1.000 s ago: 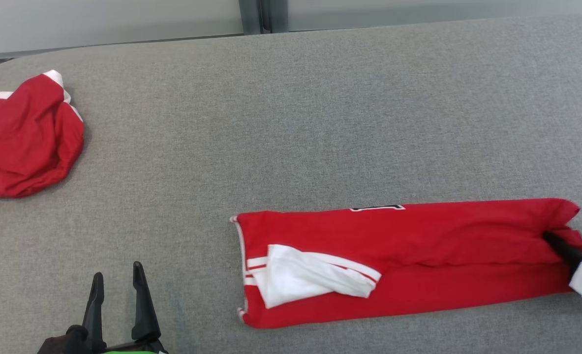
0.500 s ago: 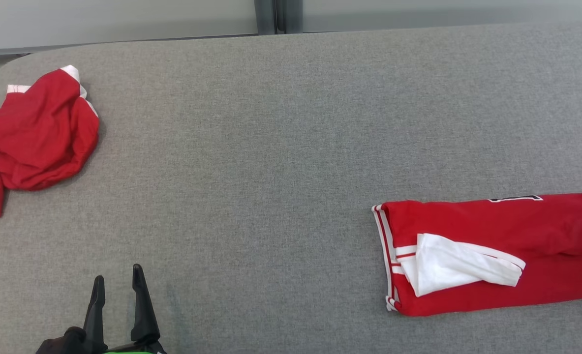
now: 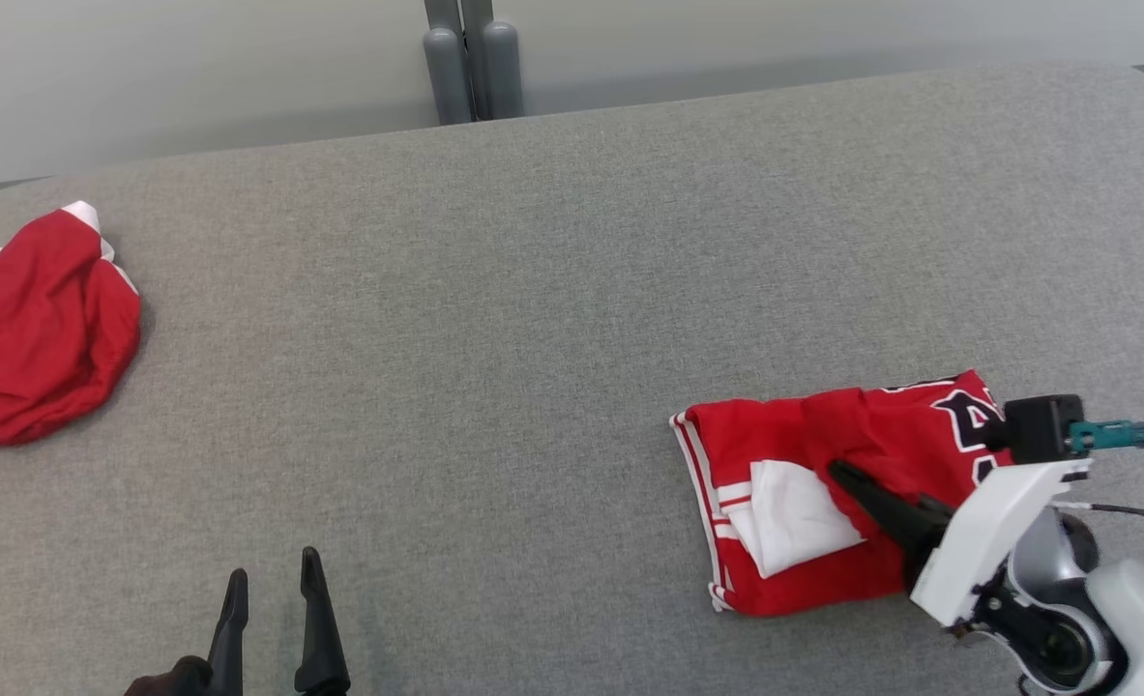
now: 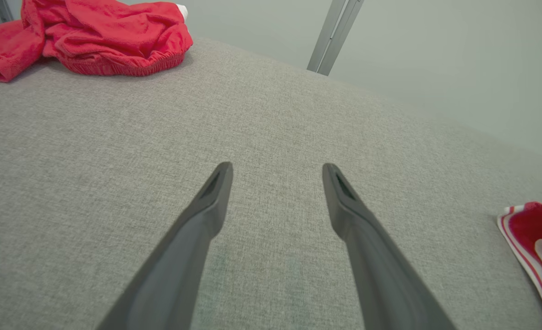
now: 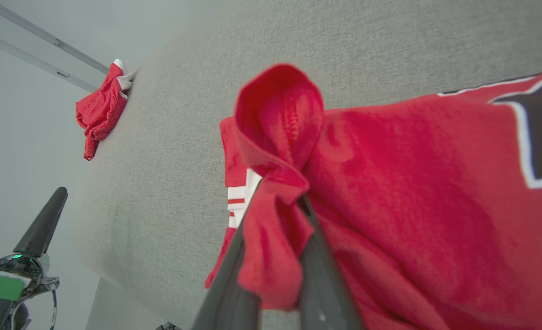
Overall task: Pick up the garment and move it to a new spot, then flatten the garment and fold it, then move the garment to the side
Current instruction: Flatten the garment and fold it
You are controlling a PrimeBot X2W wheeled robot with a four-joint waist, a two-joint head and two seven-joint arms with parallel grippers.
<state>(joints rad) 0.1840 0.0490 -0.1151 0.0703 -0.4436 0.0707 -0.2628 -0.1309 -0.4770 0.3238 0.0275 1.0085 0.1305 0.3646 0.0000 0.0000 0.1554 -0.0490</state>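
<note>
The big grey tabletop point(image 3: 533, 290) holds 2 red things. The garment point(image 3: 823, 435) lies near the right front part of the tabletop. It is doubled over on itself, with a black number point(image 3: 968, 420) showing on its top layer. A second red heap point(image 3: 30, 338) sits crumpled far off at the left edge, well apart from it.

I think this is the fold step. The right tool point(image 3: 840, 474) is clamped on a bunched red flap of the garment and holds it over the middle of the cloth, beside the white patch point(image 3: 794, 512). The right wrist view shows the red cloth pinched between the 2 dark fingers point(image 5: 234, 275).

The left tool point(image 3: 274, 565) hangs over bare tabletop at the front left. Its fingers are wide apart and it holds nothing.

Next, the right tool probably has to bring the flap to the striped end on the left, lay it down so the edges meet, and then let go. After that the garment can go to the side.

A second ago the garment was a long flat strip, and the right tool pinched its far right end. Now the strip is about half as long, and the number is on top. The camera has also turned a little. The left tool is spread just as wide as before.
</note>
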